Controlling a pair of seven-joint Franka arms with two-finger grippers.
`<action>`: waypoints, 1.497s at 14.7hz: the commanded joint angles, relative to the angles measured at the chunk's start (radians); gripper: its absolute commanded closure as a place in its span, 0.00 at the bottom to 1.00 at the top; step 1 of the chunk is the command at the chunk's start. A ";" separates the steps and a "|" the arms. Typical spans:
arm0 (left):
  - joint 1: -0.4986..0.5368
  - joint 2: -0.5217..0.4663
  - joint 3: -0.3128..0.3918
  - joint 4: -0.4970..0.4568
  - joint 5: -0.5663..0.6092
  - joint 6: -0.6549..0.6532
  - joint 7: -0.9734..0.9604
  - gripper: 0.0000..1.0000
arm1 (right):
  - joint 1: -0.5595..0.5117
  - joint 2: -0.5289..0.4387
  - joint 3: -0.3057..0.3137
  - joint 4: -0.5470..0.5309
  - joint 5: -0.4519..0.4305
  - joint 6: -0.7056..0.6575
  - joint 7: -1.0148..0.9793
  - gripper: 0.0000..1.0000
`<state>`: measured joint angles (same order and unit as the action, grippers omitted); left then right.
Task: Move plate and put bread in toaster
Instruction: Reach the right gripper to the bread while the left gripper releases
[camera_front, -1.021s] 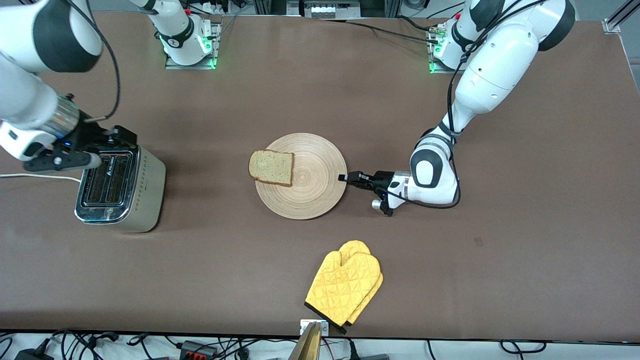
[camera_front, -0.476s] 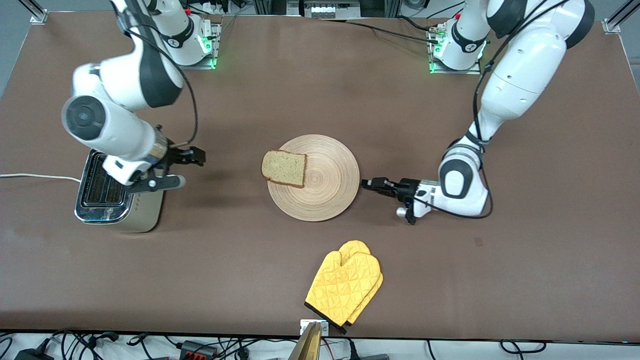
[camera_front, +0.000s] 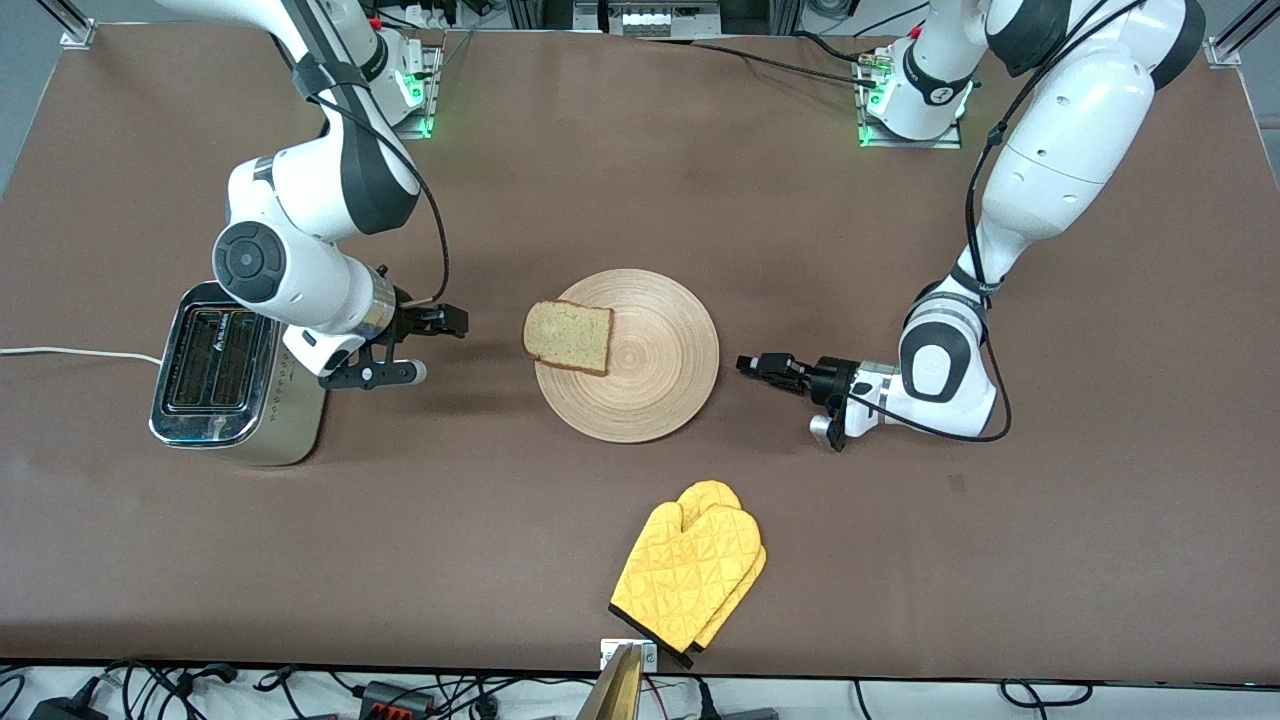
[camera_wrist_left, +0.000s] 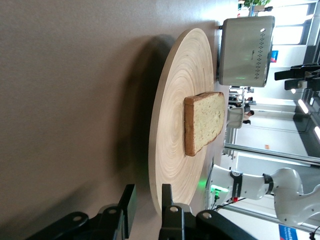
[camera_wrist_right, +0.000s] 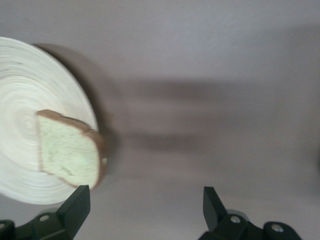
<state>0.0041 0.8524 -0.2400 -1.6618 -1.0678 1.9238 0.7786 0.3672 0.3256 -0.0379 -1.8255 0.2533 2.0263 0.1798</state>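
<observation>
Two hands empty, bread pickup is next

Plate (camera_front: 628, 355) mid-tabletop, bread (camera_front: 568, 336) lying flat on its rim toward the right arm's end, one edge overhanging slightly. Toaster (camera_front: 235, 372) upright at the right arm's end of the tabletop, well apart from the plate, both slots empty, white cord (camera_front: 70, 352) trailing off.

Left hand (camera_front: 748, 366) low at the tabletop, just beside the plate rim toward the left arm's end, not touching; fingers a narrow gap apart in the left wrist view, gripping nothing. Right hand (camera_front: 432, 344) between toaster and plate, pointed at the bread; fingers spread wide in the right wrist view, nothing between them.

Plate step looks done, judging by the left hand clear of the rim. Step in hand: right-arm approach to the bread. Next move calls for closing on the overhanging crust edge, lifting, turning the slice upright, lining up with a slot.

Yellow oven mitt (camera_front: 690, 575) nearer the front camera, untouched
</observation>
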 joint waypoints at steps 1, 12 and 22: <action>0.056 -0.055 0.005 0.022 0.103 -0.037 -0.067 0.72 | 0.016 0.009 -0.007 -0.052 0.078 0.063 0.006 0.00; 0.218 -0.176 0.004 0.335 0.701 -0.391 -0.294 0.67 | 0.102 0.151 0.004 -0.083 0.318 0.216 0.006 0.03; 0.209 -0.400 -0.012 0.427 1.155 -0.538 -0.295 0.38 | 0.141 0.188 0.006 -0.081 0.350 0.236 0.010 0.23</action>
<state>0.2194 0.4616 -0.2499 -1.2830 0.0002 1.4473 0.4894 0.4941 0.5071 -0.0309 -1.9067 0.5803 2.2516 0.1835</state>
